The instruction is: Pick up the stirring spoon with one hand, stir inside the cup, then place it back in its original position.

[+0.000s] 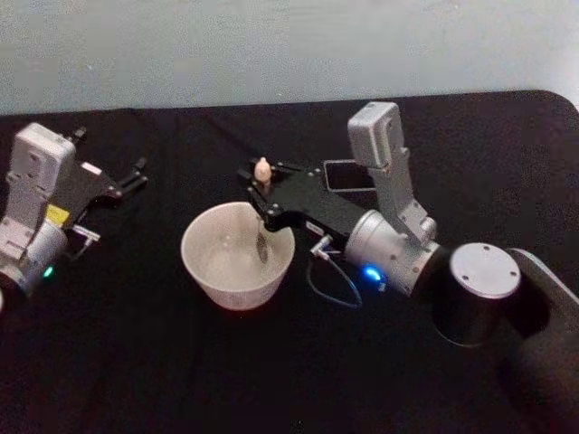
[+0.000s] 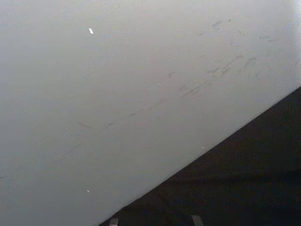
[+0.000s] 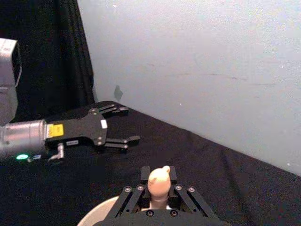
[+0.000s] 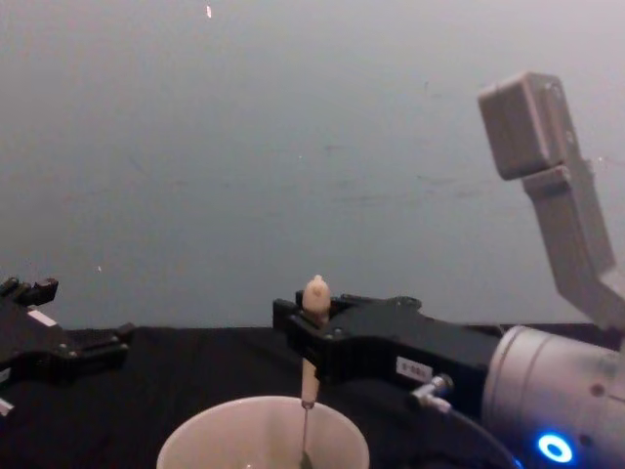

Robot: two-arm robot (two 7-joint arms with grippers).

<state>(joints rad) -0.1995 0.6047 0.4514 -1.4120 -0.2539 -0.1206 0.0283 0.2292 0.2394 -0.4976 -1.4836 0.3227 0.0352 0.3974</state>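
Note:
The stirring spoon stands upright with its cream knob on top. Its thin shaft reaches down into the cream-white cup at the middle of the black table. My right gripper, the hand, is shut on the spoon just under the knob, over the cup's far rim. From the chest, the spoon pokes above the black fingers and its shaft drops inside the cup. The right wrist view has the knob between the fingers. My left gripper rests open at the table's far left, away from the cup.
A dark square holder sits behind my right arm, beyond the cup. A blue cable loops under the right wrist. A pale wall runs along the table's far edge. In the right wrist view the left gripper shows with fingers spread.

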